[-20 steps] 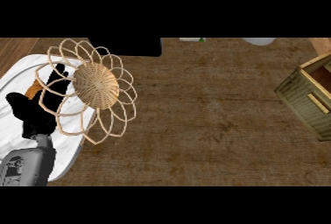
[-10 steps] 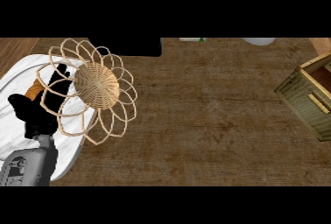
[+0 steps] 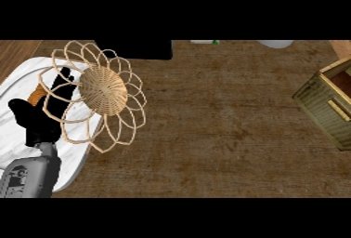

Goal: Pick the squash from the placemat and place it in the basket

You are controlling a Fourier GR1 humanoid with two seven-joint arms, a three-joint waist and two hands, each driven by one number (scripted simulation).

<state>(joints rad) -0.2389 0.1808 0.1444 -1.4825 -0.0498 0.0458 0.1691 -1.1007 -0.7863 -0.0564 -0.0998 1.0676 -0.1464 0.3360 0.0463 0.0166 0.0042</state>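
The squash (image 3: 37, 95) shows only as a small orange patch on the white placemat (image 3: 21, 74) at the left, mostly hidden under my left hand (image 3: 40, 118). That hand lies over the placemat with its fingers (image 3: 64, 80) stretched up and right over the squash, and the thumb to the squash's left. The hand looks open. The wicker basket (image 3: 103, 90), with a woven centre and looped petal rim, overlaps the placemat's right side, just right of the fingers. My right hand does not show.
A wooden crate (image 3: 329, 107) stands at the right edge. A dark block (image 3: 137, 49) sits behind the basket. A small green and white thing (image 3: 205, 42) and a white object (image 3: 276, 43) lie at the far edge. Brown tabletop fills the middle.
My left hand has stayed almost still over the squash. The basket and placemat have not moved.
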